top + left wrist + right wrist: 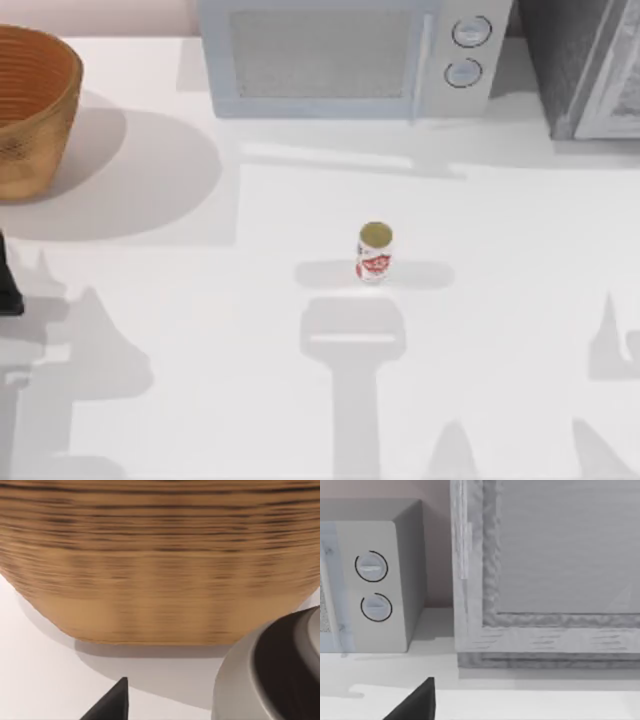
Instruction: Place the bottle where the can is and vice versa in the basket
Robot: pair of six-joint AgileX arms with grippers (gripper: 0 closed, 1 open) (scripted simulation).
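The can (pixel 374 251) stands upright in the middle of the table, white with red marks and a tan-gold top, and nothing touches it. The golden-brown woven basket (pixel 30 110) sits at the far left; its ribbed wall (pixel 160 565) looms close in the left wrist view. A black part of my left arm (pixel 8 295) shows at the table's left edge, just in front of the basket. One dark fingertip (pixel 112 702) of the left gripper hangs above the table near the basket's foot. I cannot tell whether the bottle is in view.
A white microwave (pixel 345 55) stands along the back, with a grey cabinet (pixel 585 65) to its right. A grey rounded thing with a dark ring (pixel 272 680) sits very close to the left wrist camera; I cannot tell what it is. My right gripper's fingertip (pixel 417 700) faces the cabinet.
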